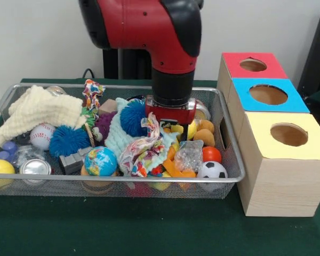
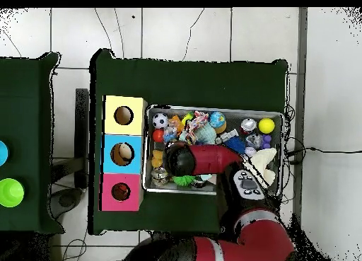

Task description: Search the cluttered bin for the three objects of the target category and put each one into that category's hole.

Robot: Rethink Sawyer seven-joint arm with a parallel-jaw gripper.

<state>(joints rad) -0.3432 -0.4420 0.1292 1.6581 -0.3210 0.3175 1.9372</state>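
The wire mesh bin (image 1: 122, 180) is full of toys; it also shows in the overhead view (image 2: 277, 114). My gripper (image 1: 176, 129) reaches down into the clutter right of the bin's middle, its tips buried among the toys. A pale yellow soft toy (image 1: 191, 129) lies right beside it. An orange-brown furry toy (image 1: 205, 136) lies just to the right of that. The blue-topped box's hole (image 1: 268, 94) is to the right of the bin, between the red-topped box and the yellow-topped box. In the overhead view this hole (image 2: 124, 153) shows something pale inside, and the arm hides the gripper.
Red-topped box (image 1: 253, 65) and yellow-topped box (image 1: 288, 134) flank the blue one. The bin also holds a cream knitted cloth (image 1: 40, 109), blue spiky puffballs (image 1: 68, 141), a globe ball (image 1: 100, 161), a soccer ball (image 1: 212, 170), a baseball (image 1: 42, 135) and a patterned cloth (image 1: 144, 152).
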